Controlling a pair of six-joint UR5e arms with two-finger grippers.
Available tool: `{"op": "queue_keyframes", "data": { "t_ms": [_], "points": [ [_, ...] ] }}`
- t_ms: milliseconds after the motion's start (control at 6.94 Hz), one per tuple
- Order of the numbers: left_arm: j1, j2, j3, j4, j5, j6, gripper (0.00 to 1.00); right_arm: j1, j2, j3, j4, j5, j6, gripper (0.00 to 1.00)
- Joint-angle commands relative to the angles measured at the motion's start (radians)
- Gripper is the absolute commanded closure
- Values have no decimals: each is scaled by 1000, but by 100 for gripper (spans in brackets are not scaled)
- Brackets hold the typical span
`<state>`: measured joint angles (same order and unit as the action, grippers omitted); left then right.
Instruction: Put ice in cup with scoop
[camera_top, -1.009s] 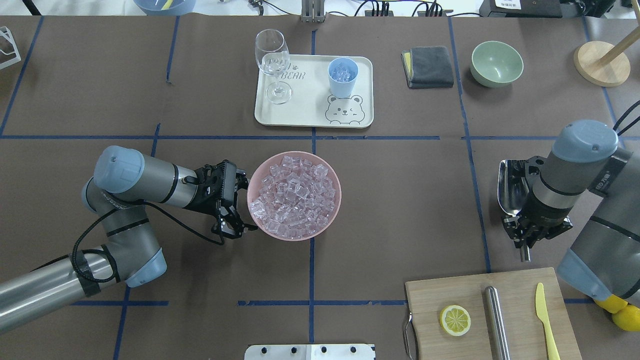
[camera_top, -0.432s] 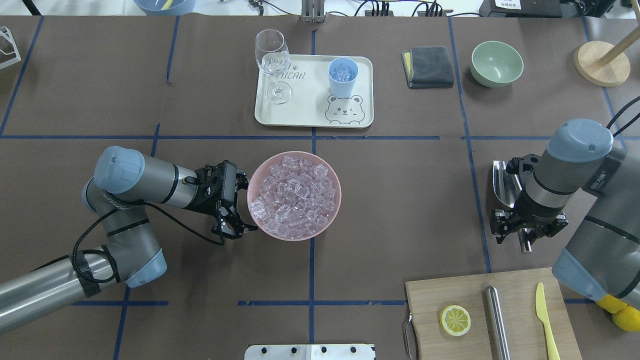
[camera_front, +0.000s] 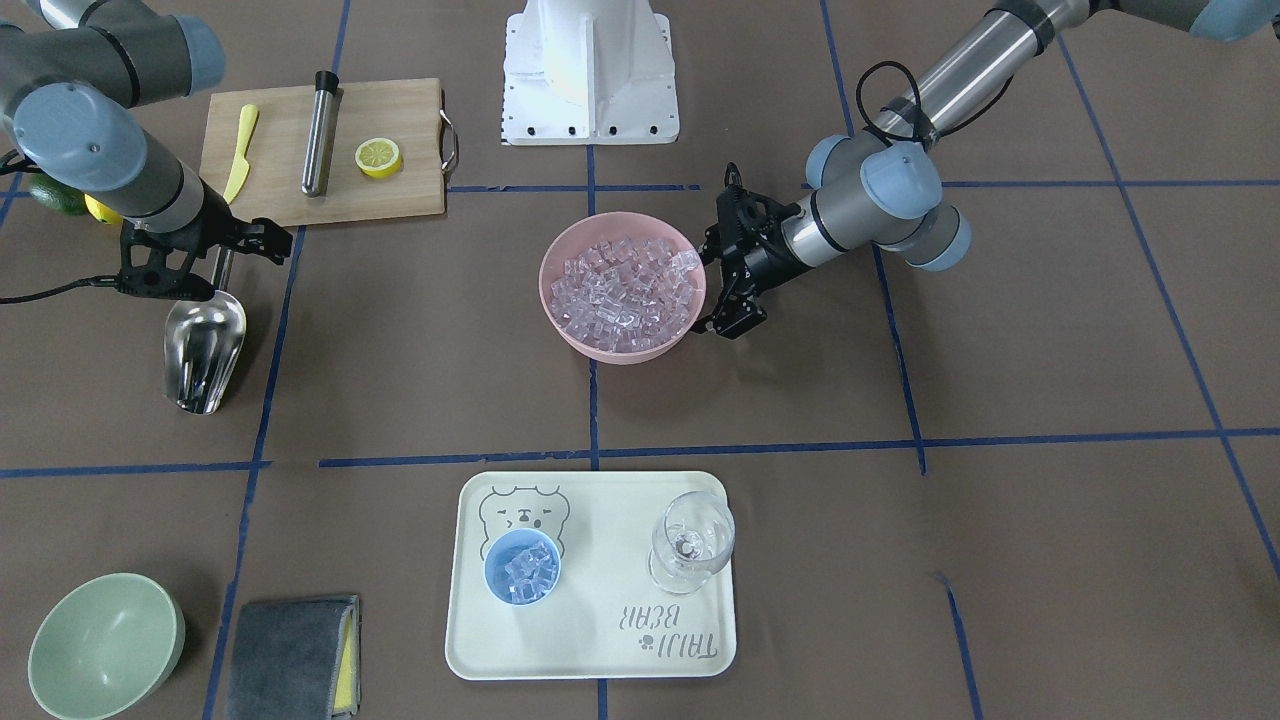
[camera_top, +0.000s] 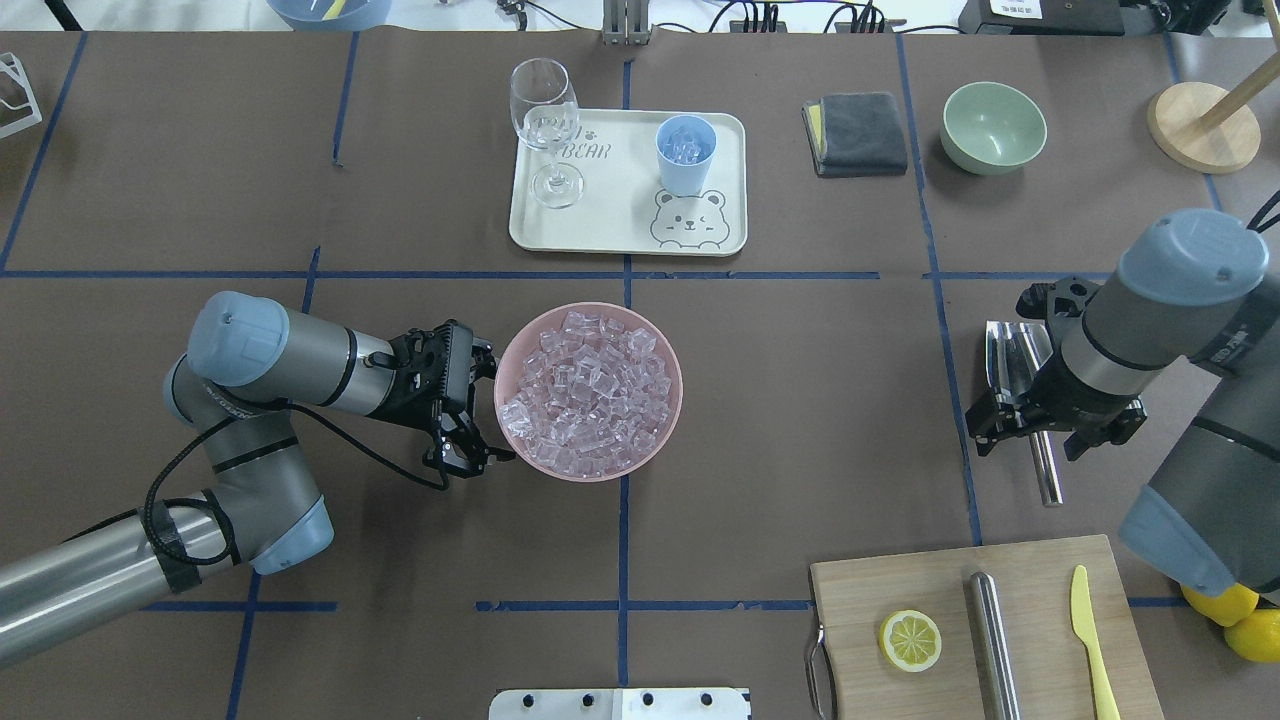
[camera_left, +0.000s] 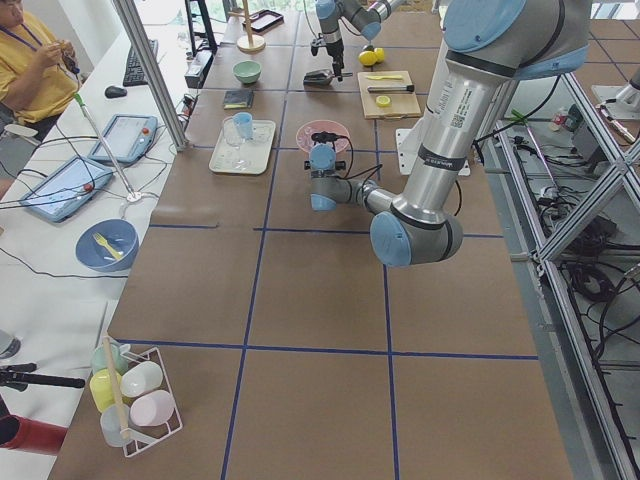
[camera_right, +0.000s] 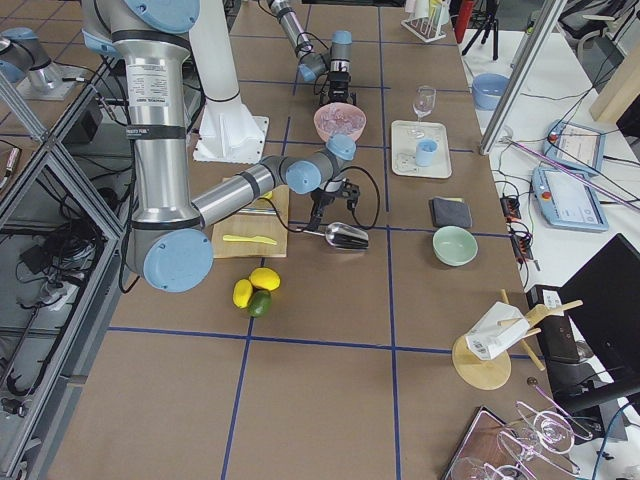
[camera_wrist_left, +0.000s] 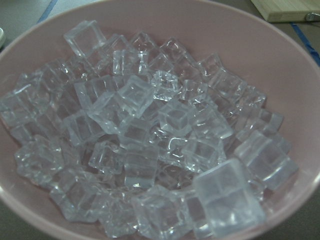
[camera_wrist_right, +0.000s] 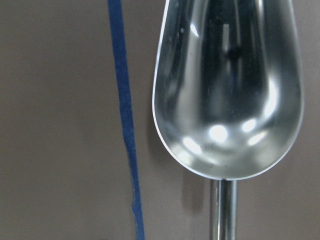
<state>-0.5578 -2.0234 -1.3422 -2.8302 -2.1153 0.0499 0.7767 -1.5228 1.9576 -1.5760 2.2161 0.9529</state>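
Observation:
The steel scoop (camera_top: 1005, 365) lies empty on the table at the right, also in the front view (camera_front: 203, 345) and the right wrist view (camera_wrist_right: 230, 90). My right gripper (camera_top: 1045, 432) is open above its handle, with the fingers spread on either side and not touching it. The light-blue cup (camera_top: 685, 155) stands on the cream tray (camera_top: 600, 230) with some ice in it. The pink bowl (camera_top: 672, 405) holds a heap of ice (camera_top: 590, 385), which fills the left wrist view (camera_wrist_left: 150, 140). My left gripper (camera_top: 490, 410) is open at the bowl's left rim.
A wine glass (camera_top: 545, 110) stands on the tray left of the cup. A cutting board (camera_top: 900, 590) at the front right holds a lemon slice (camera_top: 910, 640), a steel tube (camera_top: 995, 640) and a yellow knife (camera_top: 1092, 640). A grey cloth (camera_top: 858, 132) and a green bowl (camera_top: 993, 127) are at the back right.
My right gripper has let go of the scoop's handle and opened wide. The scoop now lies on the table. The left arm has not moved.

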Motion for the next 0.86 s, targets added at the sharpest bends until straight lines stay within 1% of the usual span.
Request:
{"op": "queue_keyframes", "data": {
  "t_ms": [0, 288, 432, 576, 721],
  "points": [
    [-20, 5, -2, 0, -2, -2, 0, 131, 7, 41, -7, -16, -87, 0],
    [-59, 44, -11, 5, -12, 5, 0, 249, -26, 37, -18, -15, -315, 0],
    [-88, 57, -11, 8, -12, 4, 0, 324, -75, 37, -16, -10, -462, 0],
    [-115, 80, -11, 11, -11, 2, 0, 416, -136, 35, -18, -1, -661, 0],
    [-154, 98, -12, 12, -11, 1, 0, 528, -204, 35, -16, 3, -833, 0]
  ]
}}
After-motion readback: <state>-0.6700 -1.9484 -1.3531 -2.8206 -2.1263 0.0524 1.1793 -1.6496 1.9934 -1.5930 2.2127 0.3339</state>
